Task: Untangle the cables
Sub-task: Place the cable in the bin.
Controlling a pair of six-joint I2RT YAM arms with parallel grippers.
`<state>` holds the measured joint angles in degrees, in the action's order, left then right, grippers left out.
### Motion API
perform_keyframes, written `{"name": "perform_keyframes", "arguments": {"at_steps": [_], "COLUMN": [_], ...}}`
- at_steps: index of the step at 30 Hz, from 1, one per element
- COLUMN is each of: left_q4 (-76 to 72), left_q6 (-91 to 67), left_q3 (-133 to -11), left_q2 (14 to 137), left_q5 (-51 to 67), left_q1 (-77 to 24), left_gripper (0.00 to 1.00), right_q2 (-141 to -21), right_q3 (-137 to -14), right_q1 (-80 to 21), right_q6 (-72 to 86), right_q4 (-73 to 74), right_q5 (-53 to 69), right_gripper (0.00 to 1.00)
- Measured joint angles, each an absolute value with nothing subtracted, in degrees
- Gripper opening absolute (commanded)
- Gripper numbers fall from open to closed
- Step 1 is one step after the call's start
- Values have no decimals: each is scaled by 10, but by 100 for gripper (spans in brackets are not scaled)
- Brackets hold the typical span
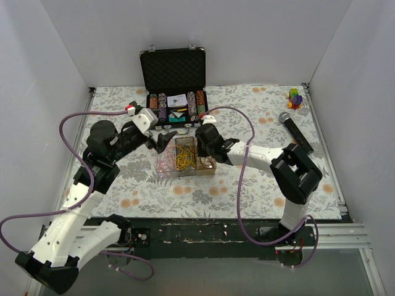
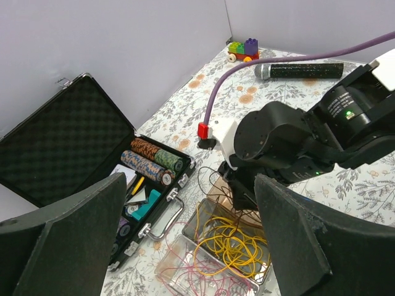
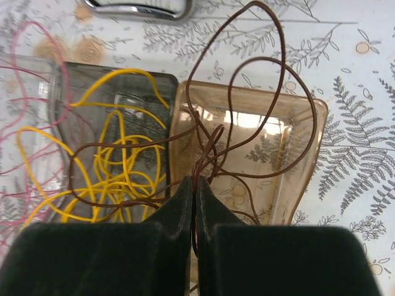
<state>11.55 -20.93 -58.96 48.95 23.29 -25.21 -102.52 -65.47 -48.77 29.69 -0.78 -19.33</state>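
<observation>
walls: plain white, back and both sides | tabletop: floral-print cover | light: even, soft shadows

**White Shells, Purple Hoses**

The left arm, seven o'clock, and right arm, four, wear white shells and black joints. Their purple hoses run to red-tipped wrist plugs. The right gripper has matte black wedge fingers.

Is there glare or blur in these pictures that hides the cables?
Right wrist view: glare on the amber tray, right fingers soft, brown cable sharp. Left wrist view: left fingers dark and slightly soft. Top view: even light, but the cables look very fine.
</observation>
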Motion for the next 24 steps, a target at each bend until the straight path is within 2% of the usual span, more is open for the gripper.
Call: {"name": "perform_keyframes", "arguments": {"at_steps": [14, 20, 24], "left_q4": [116, 115, 115], "left_q6": [-202, -201, -203], "left_q3": [-590, -590, -587], "left_q2": [490, 489, 489], "left_q5": [231, 231, 231], "left_q1": [-252, -252, -252], "left_gripper": [84, 86, 87], "right_q2": [-1044, -1084, -1085], "right_q3": [-660, -696, -703], "right_q1": [-480, -472, -470], "right_q6": [296, 293, 285], "right_q4": [64, 93, 112], "right_q5": [-163, -142, -135], "right_gripper": [1, 32, 67]}}
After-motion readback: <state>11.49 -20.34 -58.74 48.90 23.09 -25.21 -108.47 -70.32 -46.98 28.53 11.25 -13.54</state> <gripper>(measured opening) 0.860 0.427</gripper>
